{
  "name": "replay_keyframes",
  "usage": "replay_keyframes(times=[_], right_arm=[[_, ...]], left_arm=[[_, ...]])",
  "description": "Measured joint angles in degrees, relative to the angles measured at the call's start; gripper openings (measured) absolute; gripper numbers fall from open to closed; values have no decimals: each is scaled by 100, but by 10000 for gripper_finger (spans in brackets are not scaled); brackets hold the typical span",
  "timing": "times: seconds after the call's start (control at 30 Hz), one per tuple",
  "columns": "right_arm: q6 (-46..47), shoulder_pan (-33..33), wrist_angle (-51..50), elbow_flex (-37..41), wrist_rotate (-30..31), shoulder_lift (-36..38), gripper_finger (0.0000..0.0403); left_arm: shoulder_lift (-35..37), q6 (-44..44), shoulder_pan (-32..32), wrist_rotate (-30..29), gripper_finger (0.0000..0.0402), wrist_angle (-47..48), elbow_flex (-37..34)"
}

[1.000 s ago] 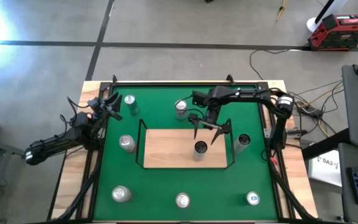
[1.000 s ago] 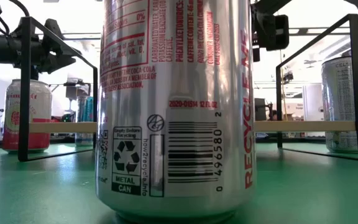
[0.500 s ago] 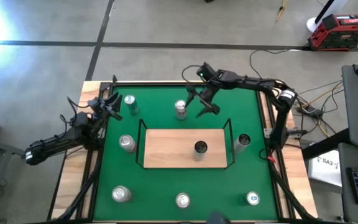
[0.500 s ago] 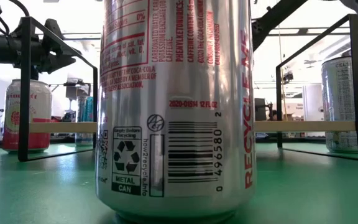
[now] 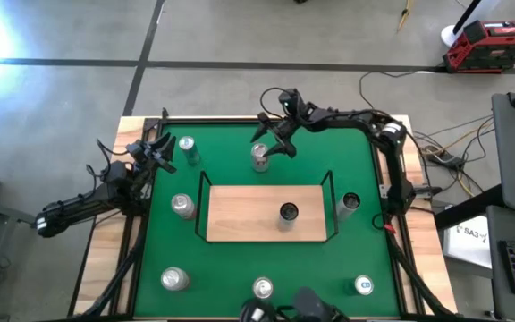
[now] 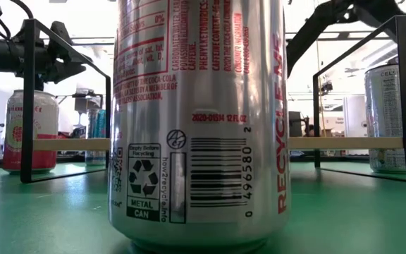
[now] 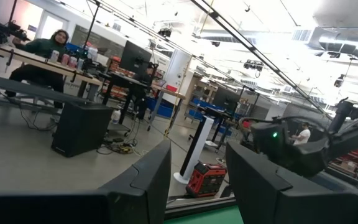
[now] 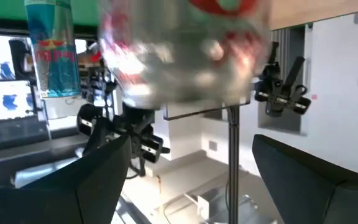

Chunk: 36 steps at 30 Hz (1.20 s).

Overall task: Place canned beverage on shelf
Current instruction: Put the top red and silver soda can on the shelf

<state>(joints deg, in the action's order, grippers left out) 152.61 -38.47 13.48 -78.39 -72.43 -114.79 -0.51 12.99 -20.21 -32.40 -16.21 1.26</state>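
Silver can (image 5: 259,156), right claw (image 5: 271,146) open at it

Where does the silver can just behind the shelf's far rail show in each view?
High: silver can behind the shelf, at the right gripper.
Low: not visible; the near can fills the middle.
Left wrist: not in it.
Right wrist: blurred, close ahead.
Shared landmark: the shelf's black wire rail.

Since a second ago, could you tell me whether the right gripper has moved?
Yes. The right gripper was over the shelf by the can standing on it; now it is past the shelf's far rail, at another can on the green table.
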Motion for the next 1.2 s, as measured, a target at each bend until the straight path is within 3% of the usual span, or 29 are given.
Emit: replay_keyframes(times=[0.13, 0.4, 0.6, 1.2], right_arm=[[206, -27, 686, -117, -307, -316, 332], [39, -18, 636, -384, -405, -515, 381], [-177, -26, 584, -361, -405, -502, 387], [-1250, -51, -997, -348, -454, -491, 400]], left_arm=[[2, 0, 0, 0, 137, 2, 0], [0, 0, 0, 0, 137, 2, 0], [2, -2, 0, 0, 137, 0, 0], [1, 0, 0, 0, 137, 0, 2]])
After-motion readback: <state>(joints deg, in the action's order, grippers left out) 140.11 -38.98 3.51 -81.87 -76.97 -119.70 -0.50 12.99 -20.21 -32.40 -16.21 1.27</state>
